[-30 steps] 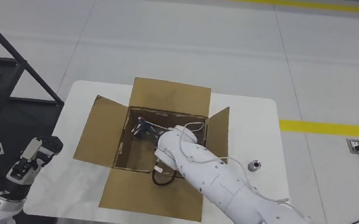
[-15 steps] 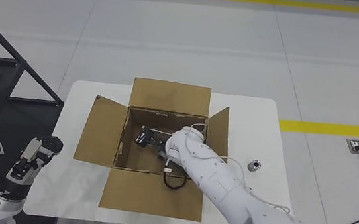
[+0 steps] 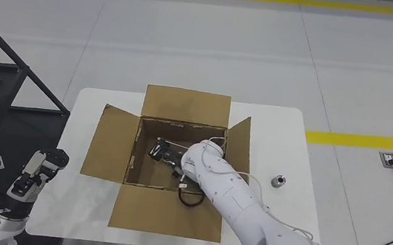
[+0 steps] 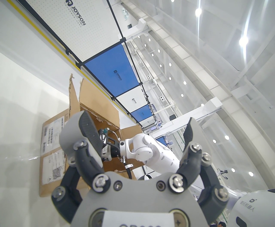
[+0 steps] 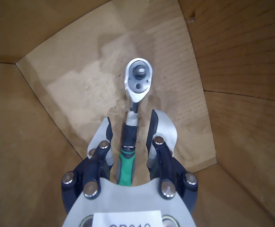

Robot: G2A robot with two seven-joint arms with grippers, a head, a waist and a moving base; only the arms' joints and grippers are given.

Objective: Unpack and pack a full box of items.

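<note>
All the way down in the box (image 3: 186, 107), held right gripper (image 5: 131, 118) over the ratchet (image 5: 138, 79) on the box floor, jaws released astride its shaft. Hung left gripper (image 4: 138, 123) at the worktop (image 3: 283, 132) edge left of the box, jaws released too.

The handle end of the ratchet (image 5: 138, 79) is hidden behind the right gripper (image 5: 131, 119).

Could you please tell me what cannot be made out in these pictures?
Ratchet wrench: handle end hidden behind the right tool, right wrist view.
Box floor: mostly covered by the right arm, top view.
Small metal object beside the box: too small to identify, top view.
</note>
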